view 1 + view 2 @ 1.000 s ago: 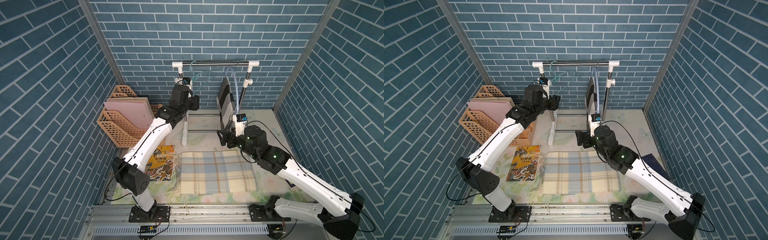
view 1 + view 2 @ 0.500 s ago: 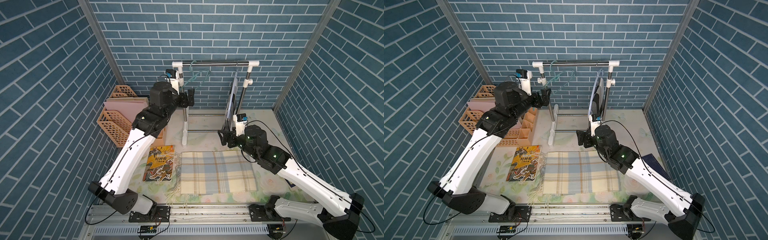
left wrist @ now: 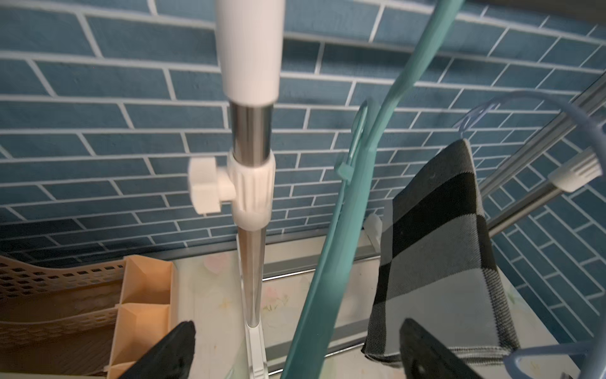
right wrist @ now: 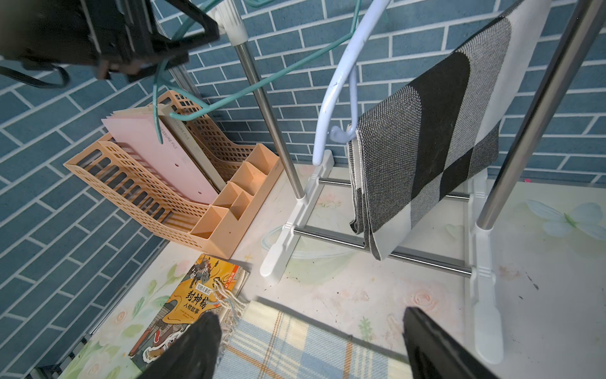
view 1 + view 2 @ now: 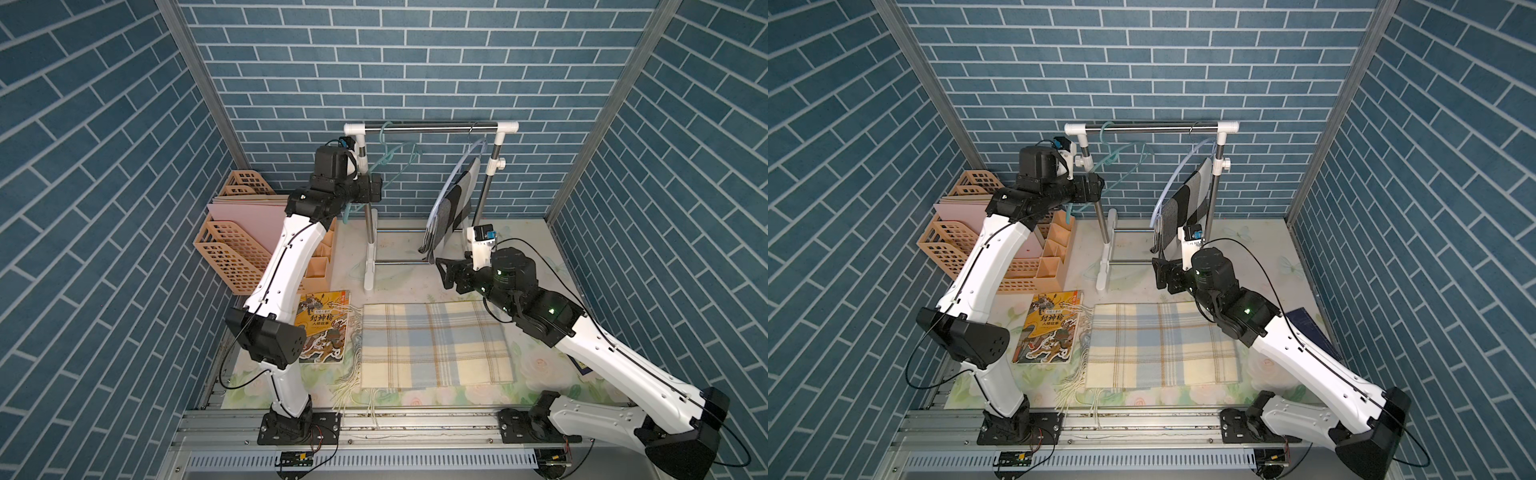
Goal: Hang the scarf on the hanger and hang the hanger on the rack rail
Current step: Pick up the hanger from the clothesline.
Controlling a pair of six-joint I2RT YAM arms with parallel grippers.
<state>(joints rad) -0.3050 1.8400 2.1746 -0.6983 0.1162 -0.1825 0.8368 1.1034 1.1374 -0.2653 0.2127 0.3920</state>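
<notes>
plaid scarf: we see the plaid scarf (image 5: 432, 345) lying flat and folded on the table (image 5: 415, 274), on the near side between the two arm bases. it is on no hanger. its fringe trails off the left edge, and a few strands lie over the right edge of the book (image 5: 324, 328).
teal hanger: the teal hanger (image 3: 324, 295) hooks over the rod of the rack (image 5: 432, 128) near its left end. it hangs tilted, with its lower end swung left past the left post.
left gripper: the left gripper (image 5: 374, 192) is raised at the far left, beside the rack's left post. in its wrist view we find the fingers (image 3: 177, 344) spread wide, with the hanger's bar passing through the gap. we cannot tell whether the bar touches either finger, and nothing is clamped.
right gripper: the right gripper (image 5: 442, 272) is held high over the table by the scarf's far edge, toward its right end, pointing left. its jaws stand wide apart and we see nothing between them.
pale blue hanger: the pale blue hanger (image 4: 331, 95) hangs near the rod's right end and carries a black, grey and white checked cloth (image 4: 426, 131).
file organiser: the peach file organiser (image 5: 232, 253) stands at the far left against the wall, with pink folders in it.
</notes>
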